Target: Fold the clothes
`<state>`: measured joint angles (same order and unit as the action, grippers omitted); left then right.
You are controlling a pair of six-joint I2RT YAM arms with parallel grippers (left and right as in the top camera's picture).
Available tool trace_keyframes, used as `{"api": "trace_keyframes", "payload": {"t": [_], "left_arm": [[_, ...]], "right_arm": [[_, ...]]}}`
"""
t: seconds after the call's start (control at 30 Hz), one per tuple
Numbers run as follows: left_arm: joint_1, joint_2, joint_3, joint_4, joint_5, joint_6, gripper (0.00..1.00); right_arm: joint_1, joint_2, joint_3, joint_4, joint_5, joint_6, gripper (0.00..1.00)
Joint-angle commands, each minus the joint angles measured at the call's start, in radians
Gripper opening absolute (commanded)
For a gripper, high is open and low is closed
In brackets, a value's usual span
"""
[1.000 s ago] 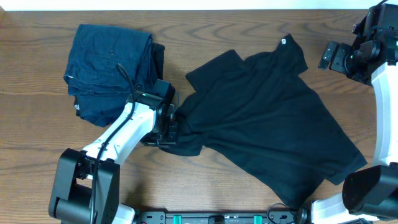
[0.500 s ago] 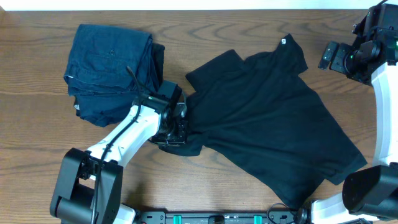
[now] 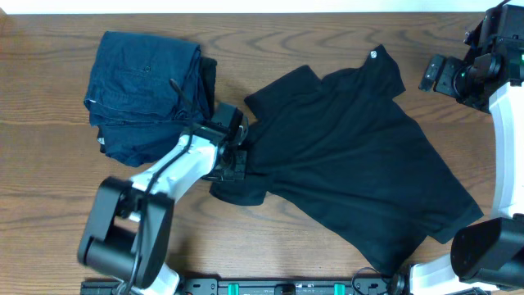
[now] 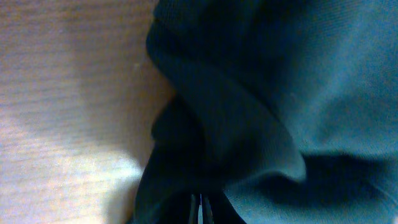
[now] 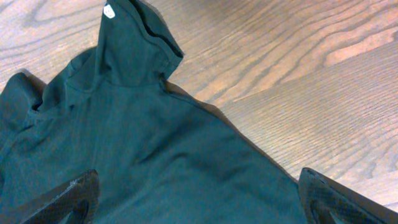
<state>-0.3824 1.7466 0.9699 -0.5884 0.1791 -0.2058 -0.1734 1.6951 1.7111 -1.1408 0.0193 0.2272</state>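
**Left arm drags sleeve inward**

Overhead: left gripper [image 3: 236,160], clamped on the T-shirt [image 3: 352,156] sleeve, has shifted toward the shirt's body. Fabric bunches there; the rest lies spread mid-table.
Left wrist: jaws pinched on dark folds.
Right wrist: right gripper [image 5: 202,208] gapes wide, empty, near the other sleeve.
First fold likely starting.

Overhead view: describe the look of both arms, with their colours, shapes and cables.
The left arm and right arm both have white tubular links between bulky black joint housings. A thin black cable loops along the left arm. The jaws on both are black.
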Motion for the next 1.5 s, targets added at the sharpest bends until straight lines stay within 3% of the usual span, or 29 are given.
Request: {"api": "trace_keyframes", "payload": {"t": [0.0, 0.27, 0.57, 0.9, 1.07, 1.27, 1.47], "left_arm": [[0.011, 0.047, -0.011, 0.032, -0.051, 0.007, 0.06], [0.075, 0.041, -0.01, 0.13, -0.194, 0.006, 0.06], [0.088, -0.032, 0.019, 0.171, -0.194, 0.006, 0.06], [0.048, -0.28, 0.021, 0.001, 0.024, -0.034, 0.06], [0.016, -0.261, -0.008, -0.106, 0.024, -0.093, 0.06], [-0.029, -0.187, -0.046, -0.072, 0.026, -0.112, 0.06], [-0.04, -0.12, -0.046, -0.042, 0.126, -0.115, 0.06]], "right_arm": [[0.003, 0.0, 0.001, -0.001, 0.007, 0.004, 0.99], [0.003, 0.0, 0.001, -0.001, 0.007, 0.004, 0.99], [0.003, 0.0, 0.001, -0.001, 0.007, 0.004, 0.99], [0.003, 0.0, 0.001, -0.001, 0.007, 0.004, 0.99], [0.003, 0.0, 0.001, -0.001, 0.007, 0.004, 0.99], [0.002, 0.0, 0.001, -0.001, 0.007, 0.004, 0.99], [0.003, 0.0, 0.001, -0.001, 0.007, 0.004, 0.99]]}}
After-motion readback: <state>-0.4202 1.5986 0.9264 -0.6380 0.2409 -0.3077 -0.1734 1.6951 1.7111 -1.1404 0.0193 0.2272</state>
